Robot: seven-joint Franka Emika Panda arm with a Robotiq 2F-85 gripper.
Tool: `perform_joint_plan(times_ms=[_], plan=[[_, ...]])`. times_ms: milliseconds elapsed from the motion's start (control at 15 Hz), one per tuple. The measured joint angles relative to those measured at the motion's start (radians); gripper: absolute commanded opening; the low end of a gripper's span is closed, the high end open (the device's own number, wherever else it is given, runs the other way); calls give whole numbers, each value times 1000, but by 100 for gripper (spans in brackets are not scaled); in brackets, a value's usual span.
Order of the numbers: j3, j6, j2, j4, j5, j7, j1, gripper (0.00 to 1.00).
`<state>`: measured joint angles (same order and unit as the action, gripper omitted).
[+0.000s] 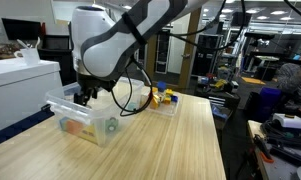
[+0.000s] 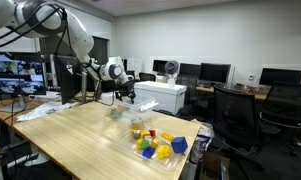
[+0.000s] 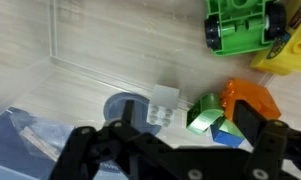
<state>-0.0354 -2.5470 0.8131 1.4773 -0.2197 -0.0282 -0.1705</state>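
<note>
My gripper (image 3: 168, 128) hangs open well above the floor of a clear plastic bin (image 3: 52, 45), near its rim. Below the gap between its black fingers (image 3: 252, 125) lie a white studded block (image 3: 165, 105) and a green block (image 3: 202, 112), neither of them held. A blue block (image 3: 228, 136) and an orange piece (image 3: 252, 98) lie beside the right finger. A green toy car (image 3: 240, 25) and a yellow piece (image 3: 290, 55) lie further off. In both exterior views the gripper (image 1: 85, 95) (image 2: 125, 96) reaches down towards the bin (image 1: 65, 104) on the wooden table.
A second clear tray of coloured blocks (image 1: 162, 99) (image 2: 155, 143) stands further along the wooden table (image 1: 180, 140). A grey-blue disc (image 3: 125, 108) lies in the bin. A white cabinet (image 1: 20, 78) stands beside the table, and office chairs (image 2: 240, 115) and desks behind it.
</note>
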Motion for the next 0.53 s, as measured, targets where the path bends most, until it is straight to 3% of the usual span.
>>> perform_joint_plan(times_ms=[533], plan=[[-8,244,88,-202,12,82,-16,100]])
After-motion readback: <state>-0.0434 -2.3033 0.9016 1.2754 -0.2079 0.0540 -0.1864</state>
